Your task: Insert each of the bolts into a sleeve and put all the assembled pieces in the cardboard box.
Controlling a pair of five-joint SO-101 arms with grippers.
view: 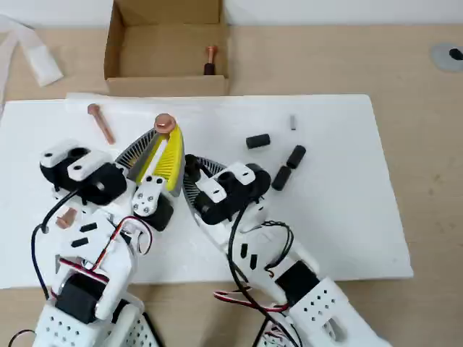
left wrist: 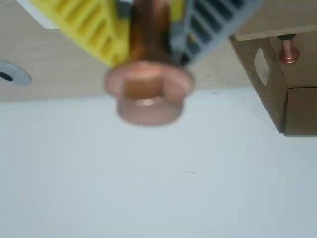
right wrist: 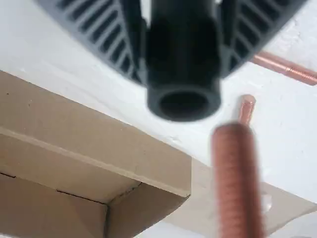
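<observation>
**Bolt [left wrist: 148, 94] and sleeve [right wrist: 183, 84] held short of the cardboard box [view: 168, 85]**

Left claw [view: 163, 134], with one yellow and one grey finger, pinched the copper bolt by its shank. The bolt's flanged head pointed toward the box and hung just in front of the box's front wall, above the white sheet [view: 325, 238] that covered the surface [view: 419, 108]. Right claw [view: 191, 169], with dark ribbed fingers, was clamped on the black sleeve. It lay farther from the box than the left claw, on the arms' side of the front wall. The sleeve's open end faced the box. A threaded copper shank [right wrist: 235, 173] stood close beside that open end, outside it; whether it belonged to the held bolt could not be told. One assembled piece [view: 210, 59] lay inside the box, near its right wall. A loose bolt [view: 101, 123] lay on the sheet just off the box's left front corner. Three loose sleeves [view: 257, 141] [view: 296, 155] [view: 281, 178] lay on the sheet off the box's right front corner, well apart from the box and near one another.
</observation>
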